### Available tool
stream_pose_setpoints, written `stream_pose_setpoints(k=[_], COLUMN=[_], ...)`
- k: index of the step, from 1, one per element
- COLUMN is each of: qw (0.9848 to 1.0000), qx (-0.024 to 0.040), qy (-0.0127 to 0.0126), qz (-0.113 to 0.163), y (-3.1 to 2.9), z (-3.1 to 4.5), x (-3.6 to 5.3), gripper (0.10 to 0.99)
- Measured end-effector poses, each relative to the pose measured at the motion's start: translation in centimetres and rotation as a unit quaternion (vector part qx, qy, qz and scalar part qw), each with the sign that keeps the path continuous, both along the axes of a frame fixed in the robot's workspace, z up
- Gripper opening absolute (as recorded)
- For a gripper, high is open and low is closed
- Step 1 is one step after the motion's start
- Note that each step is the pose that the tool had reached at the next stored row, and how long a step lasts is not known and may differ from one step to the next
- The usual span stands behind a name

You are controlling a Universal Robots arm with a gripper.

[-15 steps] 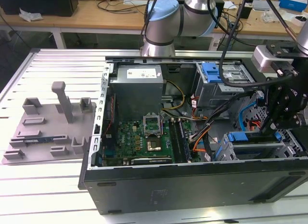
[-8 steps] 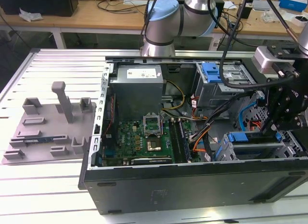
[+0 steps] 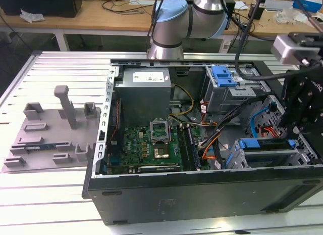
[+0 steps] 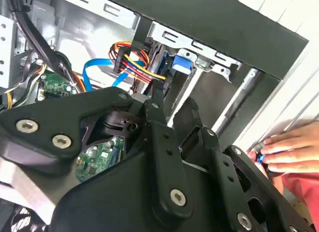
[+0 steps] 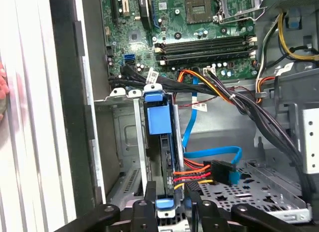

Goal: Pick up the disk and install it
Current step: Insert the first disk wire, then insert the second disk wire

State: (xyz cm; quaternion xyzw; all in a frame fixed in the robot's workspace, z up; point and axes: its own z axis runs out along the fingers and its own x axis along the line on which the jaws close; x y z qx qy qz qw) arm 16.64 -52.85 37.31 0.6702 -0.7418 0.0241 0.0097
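The ribbed pale metal surface is carrying the big black desktop computer case, which is lying on its side with the panel off and the green motherboard exposed. The grey-and-blue robot arm is reaching over the case toward the exterior view's right, where the bare-metal drive cage is sitting against the case wall.

The disk, a flat drive in a blue plastic carrier bracket, is standing edge-on in a slot of that cage, its blue tab pointing toward the motherboard. It looks largely seated, so I judge the installing step to be in hand rather than the pickup.

The black end effector is hovering at the opposite end of the disk, in line with its thin edge in the first wrist view. Whether it is clamped on the carrier or standing apart from it, I cannot tell.

To do this step well, the disk should be travelling straight along the cage rails, with no tilt (a skewed carrier would likely be jamming on the sheet metal). The red-and-orange cable bundle and the flat blue data cable are lying just beside the slot, so they need watching.

A person's hand is holding a small, partly blue object at the edge of the surface, away from the case wall.
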Motion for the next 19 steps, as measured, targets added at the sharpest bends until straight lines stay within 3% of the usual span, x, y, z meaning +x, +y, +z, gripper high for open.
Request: stream_pose_setpoints(k=[1,2,19], qw=[1.0000,1.0000,1.0000], qx=[0.0001,0.0001,0.0000], qy=[0.0000,0.0000,0.0000], qz=[0.000,0.000,0.000], y=[0.00,0.00,0.00], z=[0.53,0.57,0.58], x=[0.16,0.20,0.24], gripper=[0.361,0.361,0.361])
